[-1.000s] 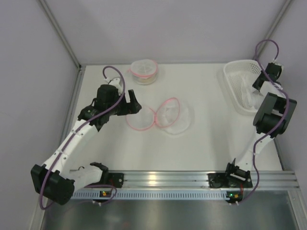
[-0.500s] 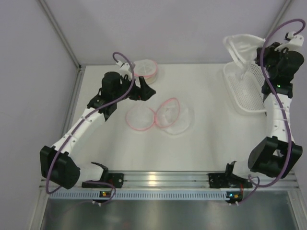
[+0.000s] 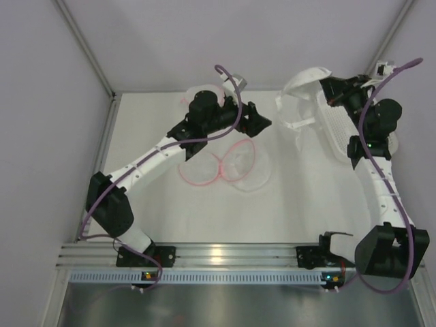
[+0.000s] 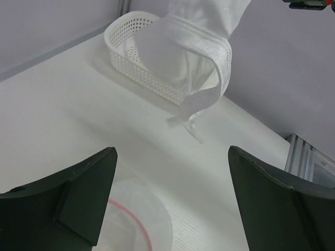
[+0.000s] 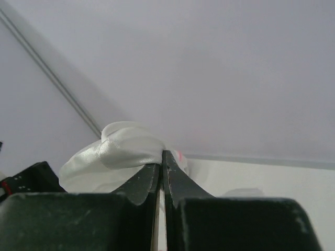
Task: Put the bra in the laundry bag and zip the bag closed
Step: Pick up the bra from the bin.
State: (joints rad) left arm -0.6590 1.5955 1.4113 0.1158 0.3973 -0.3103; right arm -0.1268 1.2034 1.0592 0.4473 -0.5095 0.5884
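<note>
A white bra hangs in the air from my right gripper, which is shut on its fabric beside the white basket. Its strap dangles down. The round mesh laundry bag with pink trim lies open in two halves at the table's middle. My left gripper is open and empty, above the bag's far edge, facing the bra; the bag's rim shows under it.
A second round mesh bag with pink trim sits at the back, partly behind my left arm. The white perforated basket stands at the back right against the wall. Metal rail runs along the near edge.
My right gripper has lifted the bra out of the basket and carried it left. My left arm has swung right and forward over the laundry bag, towards the bra.
</note>
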